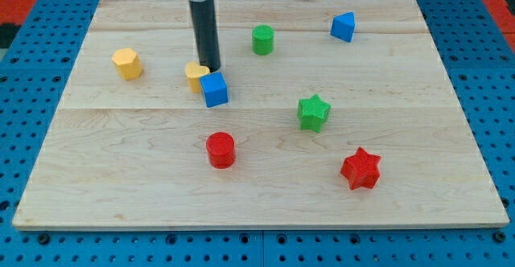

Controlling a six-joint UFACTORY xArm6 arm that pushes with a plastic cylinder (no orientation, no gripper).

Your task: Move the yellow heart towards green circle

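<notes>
The yellow heart lies left of the board's middle, partly hidden behind the blue cube, which touches it on its right. The green circle stands further toward the view's upper right. My tip rests on the board just at the heart's upper right edge, right behind the blue cube. The dark rod rises from it to the view's top.
A yellow hexagon sits at the left. A blue block is at the upper right. A green star, a red circle and a red star lie in the lower half. The wooden board rests on a blue pegboard.
</notes>
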